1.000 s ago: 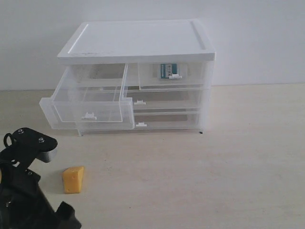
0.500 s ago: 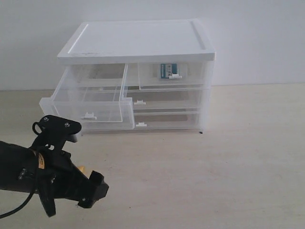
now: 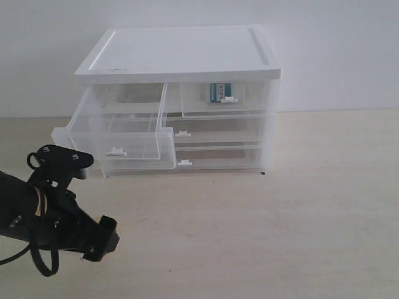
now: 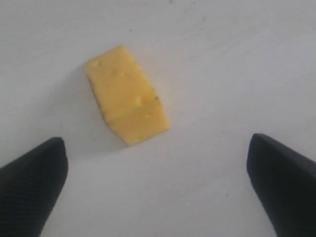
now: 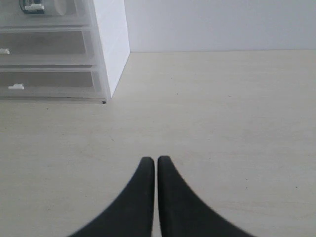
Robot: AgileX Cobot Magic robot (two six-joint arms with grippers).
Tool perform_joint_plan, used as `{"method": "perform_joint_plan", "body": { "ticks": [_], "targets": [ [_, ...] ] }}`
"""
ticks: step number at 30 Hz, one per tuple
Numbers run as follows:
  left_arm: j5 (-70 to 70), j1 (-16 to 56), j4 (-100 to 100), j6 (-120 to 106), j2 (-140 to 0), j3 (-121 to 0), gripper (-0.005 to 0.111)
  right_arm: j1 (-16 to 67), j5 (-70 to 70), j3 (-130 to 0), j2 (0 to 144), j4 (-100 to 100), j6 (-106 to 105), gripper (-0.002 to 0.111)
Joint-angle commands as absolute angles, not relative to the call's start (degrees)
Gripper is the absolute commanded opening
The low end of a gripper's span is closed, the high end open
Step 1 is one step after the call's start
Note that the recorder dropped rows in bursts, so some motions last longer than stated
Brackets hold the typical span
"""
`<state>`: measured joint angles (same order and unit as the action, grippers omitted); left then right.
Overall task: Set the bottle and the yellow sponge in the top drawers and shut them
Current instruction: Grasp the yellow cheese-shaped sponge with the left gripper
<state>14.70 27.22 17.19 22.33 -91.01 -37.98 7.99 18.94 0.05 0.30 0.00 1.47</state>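
Exterior view: the white teal-labelled plastic bottle (image 3: pixel 219 92) is sitting in the shut clear plastic drawer (image 3: pixel 206 103) at 1 o'clock on the white cabinet (image 3: pixel 181 53). Left wrist view: the left gripper (image 4: pixel 155 145), fingers apart, is hovering over the yellow foam wedge sponge (image 4: pixel 127 95). Right wrist view: the right gripper (image 5: pixel 156 163) is pressing its fingers together.

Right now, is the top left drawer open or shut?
Open: the top left drawer sticks far out of the cabinet.

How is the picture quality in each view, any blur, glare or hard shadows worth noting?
Exterior view: soft even light, no hard shadows, the clear top drawers look faint. Left wrist view: the yellow sponge is fairly sharp with a soft shadow beside it, the table washed pale, the left gripper tips blurred. Right wrist view: the right gripper tips are out of focus.
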Motion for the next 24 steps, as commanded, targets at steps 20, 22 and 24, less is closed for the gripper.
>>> {"method": "perform_joint_plan", "body": {
  "ticks": [20, 22, 24],
  "targets": [
    [7.30, 26.25, 30.62, 41.21, -99.47, -41.39, 0.081, 7.93, 18.43, 0.00, 0.00, -0.41, 1.26, 0.000],
    [7.30, 26.25, 30.86, 41.66, -100.18, -41.38, 0.081, 7.93, 18.43, 0.00, 0.00, -0.41, 1.26, 0.000],
    [7.30, 26.25, 32.08, 42.24, -101.06, -41.38, 0.081, 7.93, 18.43, 0.00, 0.00, -0.41, 1.26, 0.000]
  ]
}}
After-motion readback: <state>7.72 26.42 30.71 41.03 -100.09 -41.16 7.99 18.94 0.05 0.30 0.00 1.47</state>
